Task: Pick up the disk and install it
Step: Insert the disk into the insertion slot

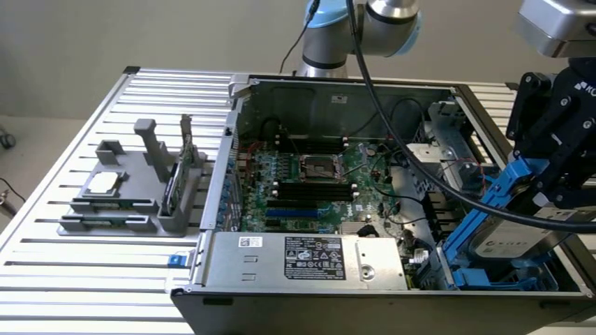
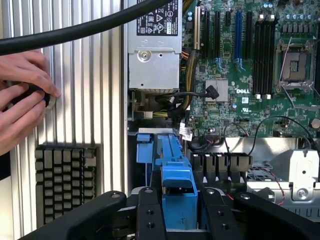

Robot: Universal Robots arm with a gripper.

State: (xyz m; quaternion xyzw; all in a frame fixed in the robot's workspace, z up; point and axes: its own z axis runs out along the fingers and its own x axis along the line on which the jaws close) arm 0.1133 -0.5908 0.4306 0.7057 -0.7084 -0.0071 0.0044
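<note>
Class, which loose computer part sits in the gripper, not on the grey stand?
The disk, silver with blue rails, held by the gripper over the case; the square processor chip lies on the stand.

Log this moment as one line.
claw: shut on disk | disk: tilted, lower end at drive bay | place: computer case, exterior view's right | seated: not yet

The disk (image 1: 510,241) is dull silver-grey metal with glossy blue plastic rails (image 2: 177,186). The claw (image 2: 178,202) is matt black. The tabletop (image 1: 93,279) is ribbed satin metal; the power supply (image 1: 308,259) is smooth grey sheet metal.
</note>
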